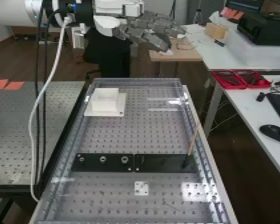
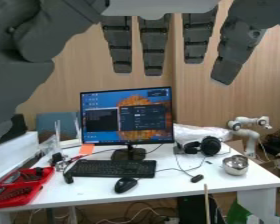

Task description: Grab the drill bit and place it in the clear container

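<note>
From where I sit, working left to right across the high view, I start with the row of small round metal pieces (image 1: 103, 159) set in a flat black rectangular block (image 1: 105, 168). I can't make out the drill bit for certain; that row is my best guess at its place. The step in hand, I judge, is the approach: I'd bring the palm over the row, settle above one piece, then come straight down and pinch it between thumb and fingertips, lifting upright before any sideways travel so it doesn't bind.

Farther up the bench stands the white square block on its wider base (image 1: 105, 102), worth skirting with the knuckles. The small white square plate with holes (image 1: 141, 188) lies flat on the near side and should pass easily underneath.

The dark grey robot hand (image 1: 145, 31) hangs above the bench's far end, open and empty, fingers straight.

Rightmost on the bench, a thin tan stick (image 1: 192, 141) leans up from the black block's other end; a low sweep could clip it. I can pick out the clear container, but I'd confirm its rim before carrying anything there.
</note>
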